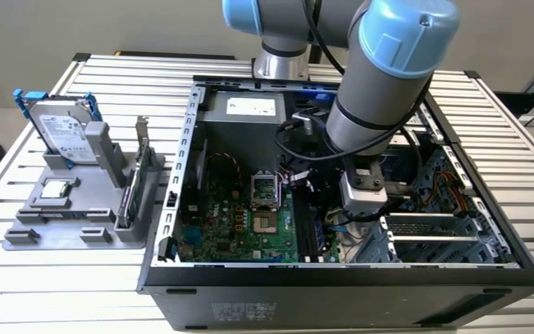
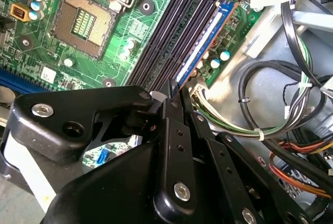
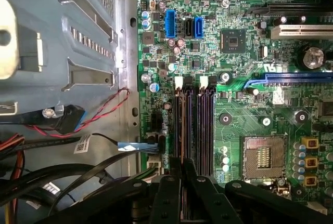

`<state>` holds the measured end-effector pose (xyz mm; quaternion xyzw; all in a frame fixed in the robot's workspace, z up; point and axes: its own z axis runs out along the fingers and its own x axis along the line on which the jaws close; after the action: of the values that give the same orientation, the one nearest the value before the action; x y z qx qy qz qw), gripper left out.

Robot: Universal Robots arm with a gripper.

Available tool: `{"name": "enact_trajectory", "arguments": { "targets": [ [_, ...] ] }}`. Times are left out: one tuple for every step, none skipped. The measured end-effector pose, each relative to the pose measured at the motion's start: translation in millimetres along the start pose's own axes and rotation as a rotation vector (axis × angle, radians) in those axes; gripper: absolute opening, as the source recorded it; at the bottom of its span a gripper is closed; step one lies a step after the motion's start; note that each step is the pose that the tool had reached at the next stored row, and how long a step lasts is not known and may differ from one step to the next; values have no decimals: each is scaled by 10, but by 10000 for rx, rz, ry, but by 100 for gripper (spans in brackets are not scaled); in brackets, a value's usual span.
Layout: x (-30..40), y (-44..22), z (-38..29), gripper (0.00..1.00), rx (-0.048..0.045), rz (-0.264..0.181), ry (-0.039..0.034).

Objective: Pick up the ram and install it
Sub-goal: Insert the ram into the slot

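The claw (image 2: 176, 90) is down inside the open computer case (image 1: 341, 282), over the far side of the green board (image 1: 234, 223) as seen from the exterior view's left. Its two fingers (image 2: 183, 95) are drawn almost together, and in the second wrist view the thin top edge of the ram (image 2: 205, 42) runs straight in between them, so I judge the claw clamped on the stick's near end rather than closed on nothing.

The ram stands on edge in the outermost of the black slots (image 3: 200, 125), the one farthest from the square chip socket (image 1: 265, 188). Whether it is pressed fully home I cannot tell.

In the exterior view the slots and the stick have their long axis running from 12 o'clock to 6 o'clock. The socket lies at about 9 o'clock from the claw, and the bundle of cables (image 2: 291, 104) at about 3 o'clock. The stick lies directly under the fingertips and stretches away from them along the slot, so the fingers grip across its thin width and its length lines up with the slot beneath.
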<state>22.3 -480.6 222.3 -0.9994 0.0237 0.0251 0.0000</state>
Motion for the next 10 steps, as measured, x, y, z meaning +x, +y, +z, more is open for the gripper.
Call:
{"name": "enact_trajectory", "arguments": {
  "targets": [
    [1, 0, 0, 0, -1, 0, 0],
    [1, 0, 1, 0, -2, -1, 0],
    [2, 0, 4, 0, 1, -1, 0],
    [2, 0, 5, 0, 2, -2, 0],
    [2, 0, 5, 0, 1, -2, 0],
    [2, 0, 5, 0, 0, -1, 0],
    [2, 0, 5, 0, -1, -1, 0],
    [2, 0, 5, 0, 0, -1, 0],
    [2, 0, 5, 0, 0, -2, 0],
    [2, 0, 6, 0, 0, -2, 0]
  ]
}}
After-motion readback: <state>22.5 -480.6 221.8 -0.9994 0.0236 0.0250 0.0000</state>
